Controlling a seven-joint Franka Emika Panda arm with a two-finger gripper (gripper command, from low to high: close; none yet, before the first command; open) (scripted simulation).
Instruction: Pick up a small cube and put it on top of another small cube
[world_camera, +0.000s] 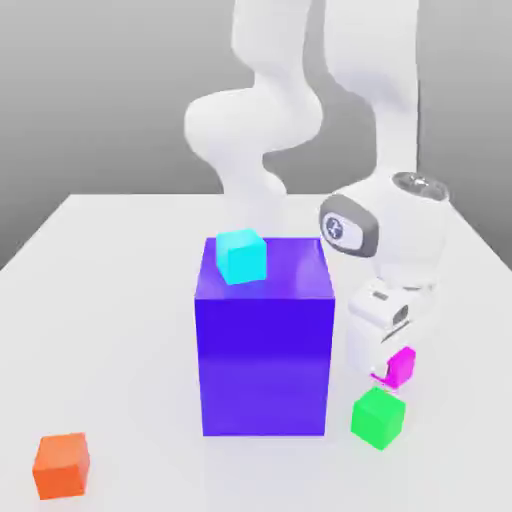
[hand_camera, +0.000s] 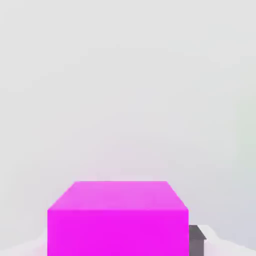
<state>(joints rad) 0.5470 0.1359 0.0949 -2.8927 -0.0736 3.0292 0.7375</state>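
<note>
- The step in hand is the pick: the arm is bent low at the exterior view's right of the large blue block (world_camera: 264, 345), with the gripper (world_camera: 388, 372) down at the magenta cube (world_camera: 402, 364).
- The jaws are still open around the magenta cube, not yet pinching it; in the hand view the cube (hand_camera: 117, 217) sits right up against the camera with a dark fingertip (hand_camera: 197, 239) beside one face.
- The magenta cube appears to be at or barely off the white tabletop (world_camera: 110, 330); which of the two cannot be told, so the lift is judged not yet done.
- A green cube (world_camera: 378, 417) rests on the tabletop just beside the magenta one, on the side nearer the exterior camera. It is the closest candidate to stack on.
- Other small cubes: a cyan cube (world_camera: 241, 256) on top of the blue block, and an orange cube (world_camera: 61, 465) well apart, toward the exterior view's left.
- The next move likely calls for closing the jaws, then a straight lift, high enough for the held cube's underside to pass over the top of the green cube without knocking it.
- After that, a short carry to centre the magenta cube over the green one, faces square, then a gentle descent before letting go.
- The blue block stands near the hand, so the wrist needs to keep away from its side during the lift.
</note>
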